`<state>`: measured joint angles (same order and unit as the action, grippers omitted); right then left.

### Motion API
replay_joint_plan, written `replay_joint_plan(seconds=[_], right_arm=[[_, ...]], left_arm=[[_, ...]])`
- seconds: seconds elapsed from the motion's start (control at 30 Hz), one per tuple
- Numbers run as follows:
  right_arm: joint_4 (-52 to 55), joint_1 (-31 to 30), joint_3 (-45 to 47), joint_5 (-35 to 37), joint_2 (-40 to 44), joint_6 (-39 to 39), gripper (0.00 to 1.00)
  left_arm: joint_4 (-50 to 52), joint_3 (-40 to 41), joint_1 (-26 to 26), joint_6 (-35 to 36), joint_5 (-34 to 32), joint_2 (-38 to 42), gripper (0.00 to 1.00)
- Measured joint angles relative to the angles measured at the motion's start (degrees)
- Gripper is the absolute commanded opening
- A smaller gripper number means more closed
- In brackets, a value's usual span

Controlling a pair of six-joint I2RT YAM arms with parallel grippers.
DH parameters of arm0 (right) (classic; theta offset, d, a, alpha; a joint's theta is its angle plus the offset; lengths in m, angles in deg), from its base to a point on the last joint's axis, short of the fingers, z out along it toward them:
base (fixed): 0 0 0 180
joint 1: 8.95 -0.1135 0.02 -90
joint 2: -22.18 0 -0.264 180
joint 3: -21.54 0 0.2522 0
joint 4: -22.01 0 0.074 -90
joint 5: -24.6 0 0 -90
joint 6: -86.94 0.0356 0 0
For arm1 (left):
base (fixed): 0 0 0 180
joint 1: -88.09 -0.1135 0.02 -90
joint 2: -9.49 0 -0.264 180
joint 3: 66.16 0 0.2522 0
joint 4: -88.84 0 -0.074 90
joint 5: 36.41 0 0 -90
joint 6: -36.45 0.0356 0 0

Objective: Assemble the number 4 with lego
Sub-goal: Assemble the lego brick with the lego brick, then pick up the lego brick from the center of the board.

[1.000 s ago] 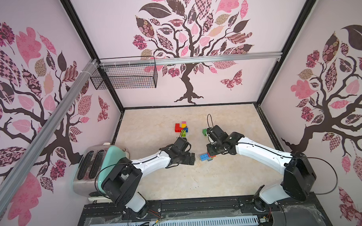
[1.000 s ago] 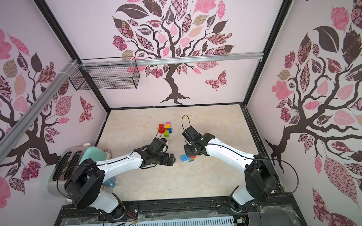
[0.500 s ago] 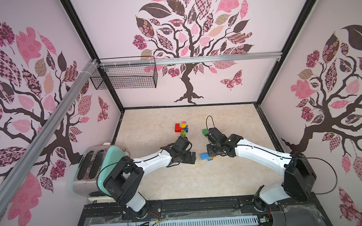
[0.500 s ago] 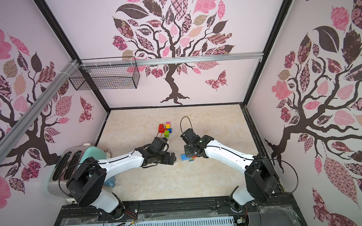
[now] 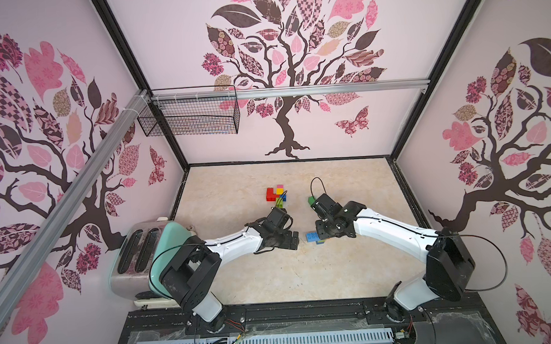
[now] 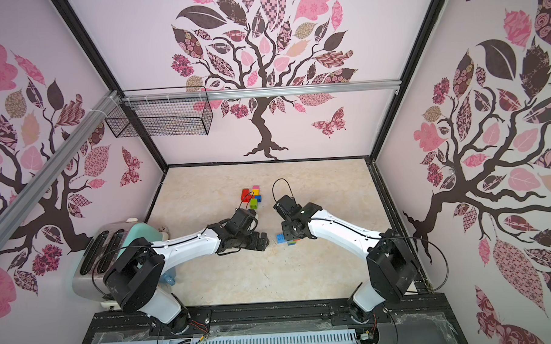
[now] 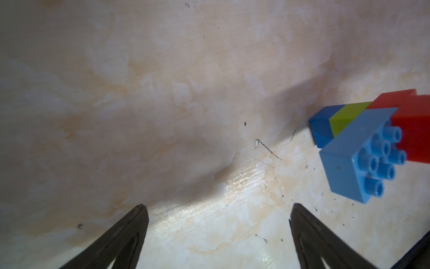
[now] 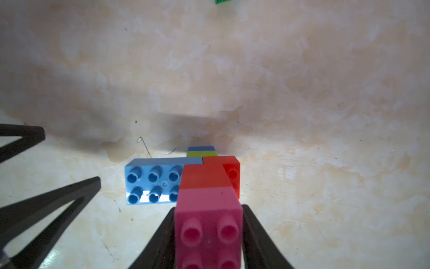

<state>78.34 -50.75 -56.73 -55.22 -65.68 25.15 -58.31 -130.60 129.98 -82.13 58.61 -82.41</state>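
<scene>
**Joined lego assembly** [image 8: 204,177] of pink, red, lime, dark-blue and light-blue studded plastic bricks, lying between the two hands on the marbled beige surface [image 5: 350,271].

- **Right hand** [image 8: 208,209]: its fingers lie at both sides of the pink end brick [image 8: 207,233], opening to let go of it.
- **Long axis:** it runs straight out from this hand, in the order pink, red, lime, then dark blue farthest.
- **Crosspiece:** the light-blue rectangular brick [image 8: 153,184] juts crosswise toward the left hand [image 7: 218,214]. That hand's fingers stand wide apart with nothing between them, and the assembly lies just beyond one fingertip.
- **Studs:** they face the right wrist camera.
- **Hidden or unclear:** in both top views the right wrist hides all but the light-blue part [image 5: 311,236] [image 6: 281,237] and bits of the bricks beside it. The pink brick's near end is cut off by the frame. The assembly rests on the surface.
- **Loose bricks** [image 5: 276,194] in red, yellow, pink, blue and lime sit beyond the left hand.
</scene>
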Motion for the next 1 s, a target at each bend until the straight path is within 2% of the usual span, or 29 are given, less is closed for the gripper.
replay_joint_plan(seconds=[0.27,0.53,0.63,0.73,0.87,1.0], right_arm=[[1.2,0.0,-4.2,0.2,0.2,-1.6,0.69],[-1.4,0.6,-6.4,0.4,0.2,-4.1,0.77],[-4.6,3.1,-6.4,-1.1,0.2,-5.6,0.8],[-8.7,8.0,-6.5,-4.3,-0.7,-8.3,0.81],[-14.6,13.9,-8.4,-8.9,-7.3,-14.6,0.85],[-16.7,15.6,-13.2,-9.4,-17.4,-19.3,0.91]], left_arm=[[-0.2,0.0,0.0,0.0,0.2,-0.1,0.98],[-0.2,0.0,0.0,0.0,0.3,-0.2,0.98],[-0.2,0.0,0.0,0.0,0.0,-0.2,0.98],[-0.1,0.0,0.0,-0.1,-1.0,0.1,0.98],[-0.1,0.0,0.0,-0.2,-3.0,2.1,0.98],[0.0,0.0,0.0,-0.2,-5.5,5.3,0.98]])
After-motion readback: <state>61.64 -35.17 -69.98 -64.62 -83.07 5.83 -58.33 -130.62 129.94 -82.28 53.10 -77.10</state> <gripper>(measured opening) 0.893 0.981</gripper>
